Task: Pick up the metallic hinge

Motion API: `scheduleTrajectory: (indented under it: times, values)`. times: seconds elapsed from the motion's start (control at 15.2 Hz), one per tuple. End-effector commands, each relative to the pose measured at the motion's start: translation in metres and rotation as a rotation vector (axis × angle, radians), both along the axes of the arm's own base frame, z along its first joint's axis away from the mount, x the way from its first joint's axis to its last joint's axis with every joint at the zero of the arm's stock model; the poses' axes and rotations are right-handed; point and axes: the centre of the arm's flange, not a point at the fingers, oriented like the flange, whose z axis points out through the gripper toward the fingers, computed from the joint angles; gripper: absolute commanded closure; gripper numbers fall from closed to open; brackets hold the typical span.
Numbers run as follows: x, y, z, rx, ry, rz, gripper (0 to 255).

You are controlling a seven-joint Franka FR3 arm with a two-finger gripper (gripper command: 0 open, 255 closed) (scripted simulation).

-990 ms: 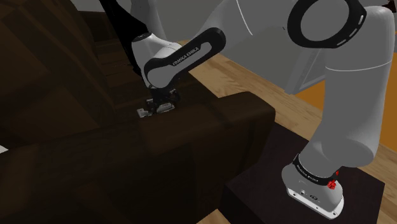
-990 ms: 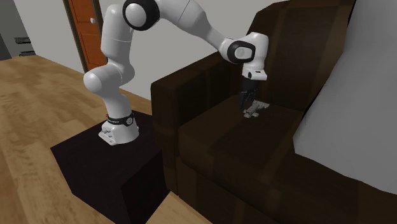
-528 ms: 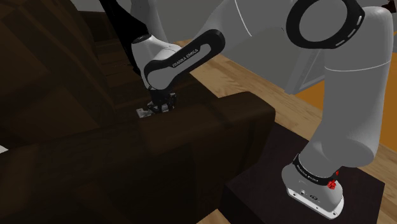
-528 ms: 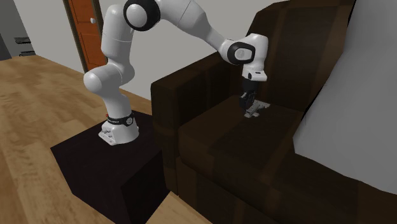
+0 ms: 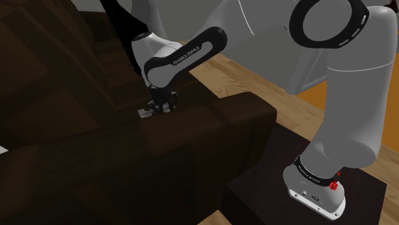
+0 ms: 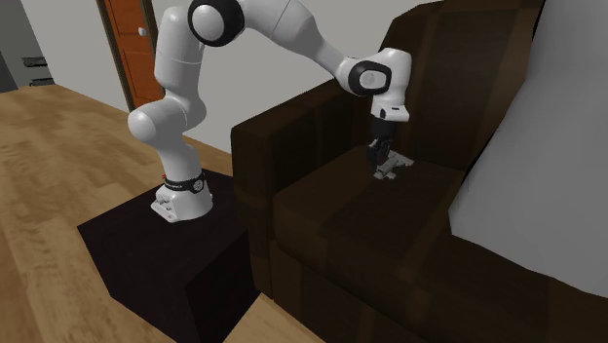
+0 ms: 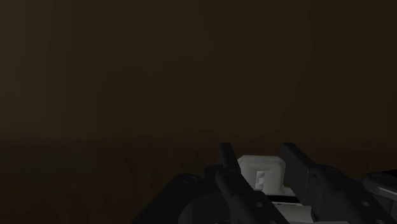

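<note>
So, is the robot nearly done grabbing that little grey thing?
About halfway. Done: the hand is down at the hinge on the sofa seat. In hand: its fingers look closed on the hinge's two sides. Left: lifting it. The hinge lies on the seat and is not yet raised.
</note>
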Motion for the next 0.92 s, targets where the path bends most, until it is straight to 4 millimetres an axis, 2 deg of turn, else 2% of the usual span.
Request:
scheduleTrajectory:
  times: [0.0, 0.73, 0.86]
  values:
    - [0.000, -0.001, 0.009, 0.000, 0.001, 0.000, 255]
    - [0.000, -0.001, 0.068, 0.000, 0.001, 0.000, 255]
    - [0.000, -0.001, 0.068, 0.000, 0.001, 0.000, 255]
